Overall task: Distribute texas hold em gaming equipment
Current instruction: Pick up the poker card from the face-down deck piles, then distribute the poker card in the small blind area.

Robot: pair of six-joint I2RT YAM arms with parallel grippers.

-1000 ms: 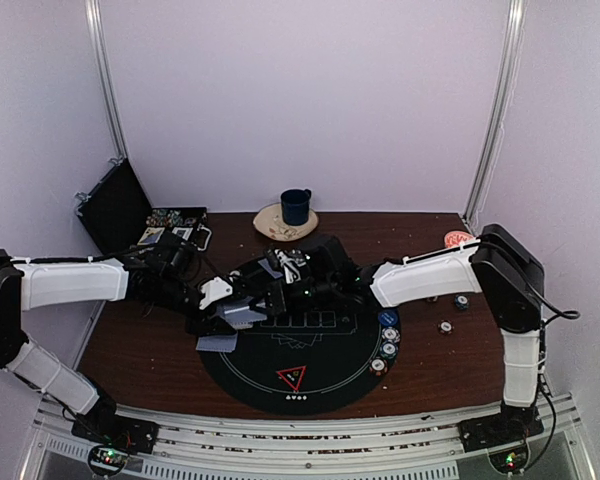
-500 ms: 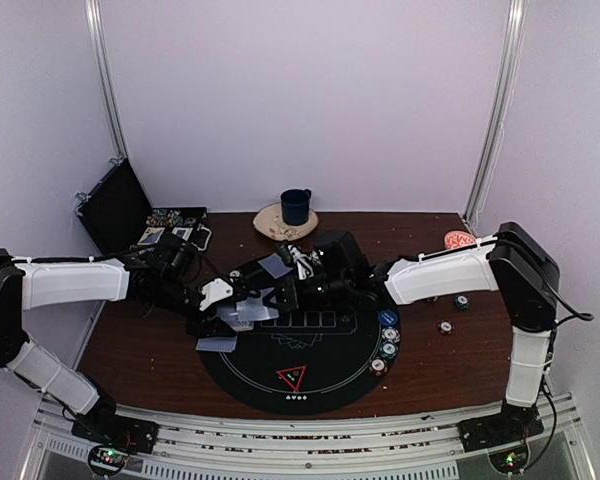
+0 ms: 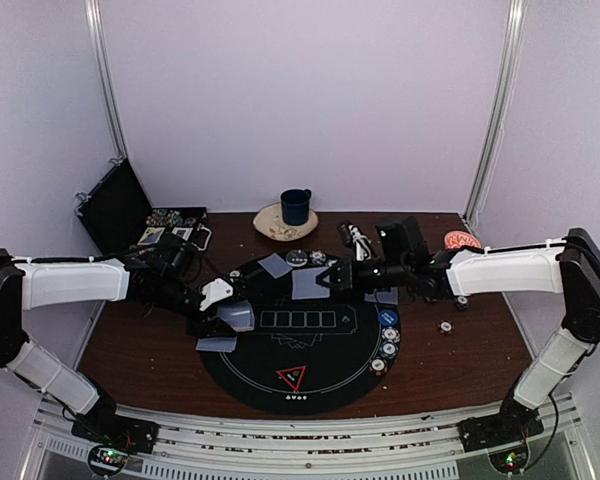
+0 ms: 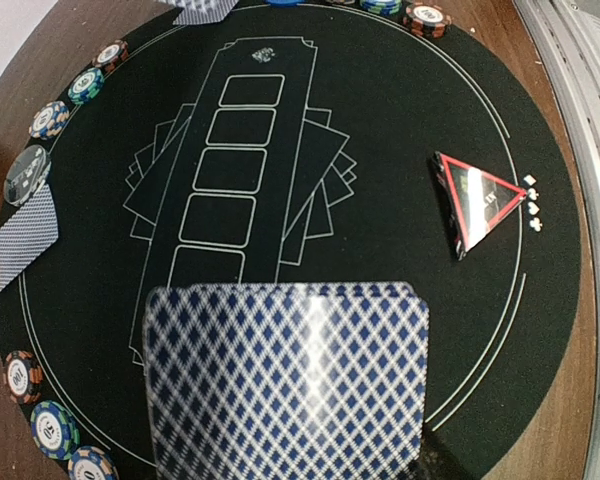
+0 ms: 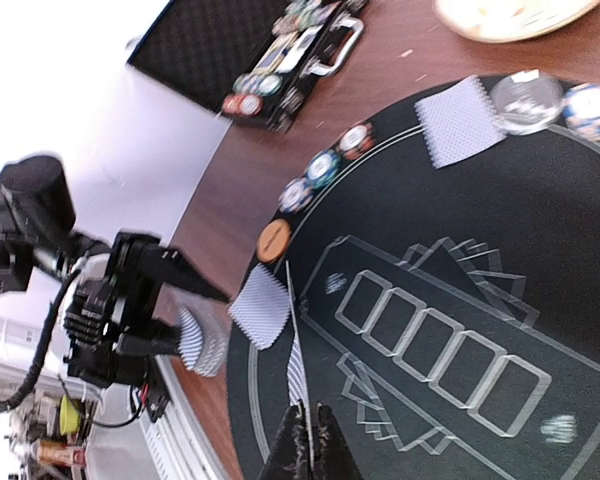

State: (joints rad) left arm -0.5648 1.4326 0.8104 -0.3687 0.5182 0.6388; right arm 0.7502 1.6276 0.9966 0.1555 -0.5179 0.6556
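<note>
My left gripper (image 3: 223,318) is shut on a deck of grey-blue-backed cards (image 3: 238,317) over the left edge of the round black mat (image 3: 310,395). In the left wrist view the deck (image 4: 285,385) hides the fingers. My right gripper (image 3: 330,277) is shut on a single card (image 3: 307,283), seen edge-on in the right wrist view (image 5: 295,360), above the mat's far half. Single cards lie at the far edge (image 3: 276,265), left edge (image 3: 217,343) and right edge (image 3: 383,296). The triangle marker (image 3: 292,377) lies near the front. Striped chips (image 3: 388,350) and a blue disc (image 3: 388,318) line the right rim. An orange disc (image 5: 274,240) lies at the left rim.
A dark blue mug (image 3: 296,206) stands on a tan plate (image 3: 272,225) behind the mat. An open black case (image 3: 130,205) with chips sits far left. A red-patterned bowl (image 3: 460,240) and loose chips (image 3: 445,326) are on the right of the table.
My right gripper has drawn back to the right from the deck, carrying one card with it. The left arm and the deck have stayed in place.
</note>
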